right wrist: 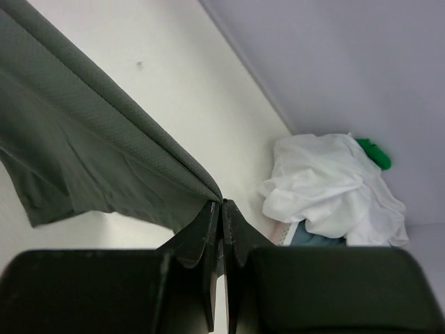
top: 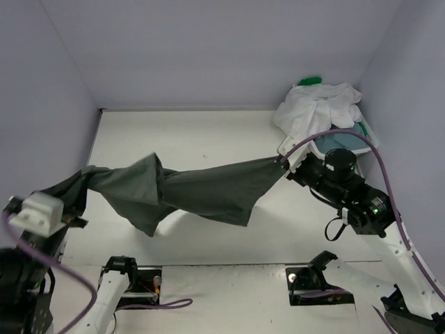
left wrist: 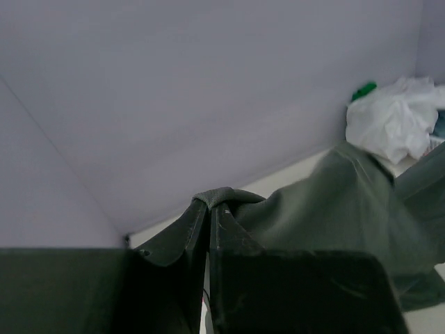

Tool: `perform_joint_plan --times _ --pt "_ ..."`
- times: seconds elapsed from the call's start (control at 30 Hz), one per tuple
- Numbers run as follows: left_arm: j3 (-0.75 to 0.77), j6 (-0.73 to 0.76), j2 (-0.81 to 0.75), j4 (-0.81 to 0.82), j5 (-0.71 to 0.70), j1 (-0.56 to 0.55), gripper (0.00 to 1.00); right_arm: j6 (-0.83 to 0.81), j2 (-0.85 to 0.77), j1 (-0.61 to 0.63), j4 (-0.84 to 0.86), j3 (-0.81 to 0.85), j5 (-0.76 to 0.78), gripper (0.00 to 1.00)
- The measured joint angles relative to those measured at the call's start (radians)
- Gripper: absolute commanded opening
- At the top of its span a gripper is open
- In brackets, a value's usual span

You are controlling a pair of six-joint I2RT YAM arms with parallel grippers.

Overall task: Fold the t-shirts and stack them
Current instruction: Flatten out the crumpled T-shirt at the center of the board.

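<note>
The dark grey t-shirt (top: 188,191) hangs stretched in the air between both grippers, sagging above the table's middle. My left gripper (top: 75,221) is shut on its left end; in the left wrist view the cloth (left wrist: 327,209) wraps over the closed fingertips (left wrist: 208,203). My right gripper (top: 284,163) is shut on its right corner; in the right wrist view the shirt (right wrist: 83,160) runs left from the tips (right wrist: 222,202). The white t-shirt (top: 316,108) lies crumpled on the pile at the back right, with a bit of the green shirt (top: 310,81) behind it and the blue-grey shirt (top: 341,144) under it.
The white slotted basket (top: 366,132) holding the pile stands in the back right corner, close behind the right arm. Lilac walls close in the table (top: 201,139) at the back and both sides. The arm bases sit at the near edge.
</note>
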Motion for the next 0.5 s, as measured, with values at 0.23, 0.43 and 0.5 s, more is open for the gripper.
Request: perform_joint_plan --times 0.23,0.43,0.5 --pt "0.057 0.008 -0.16 -0.029 -0.007 0.0 0.0 0.008 -0.056 -0.077 -0.037 0.119 -0.048 0.0" --pt "0.048 -0.005 -0.181 -0.067 -0.002 0.0 0.0 0.022 -0.081 -0.109 -0.043 0.229 -0.074 0.0" --pt "0.041 -0.015 -0.181 -0.072 -0.002 0.002 0.0 0.021 -0.09 -0.109 -0.043 0.253 -0.074 0.0"
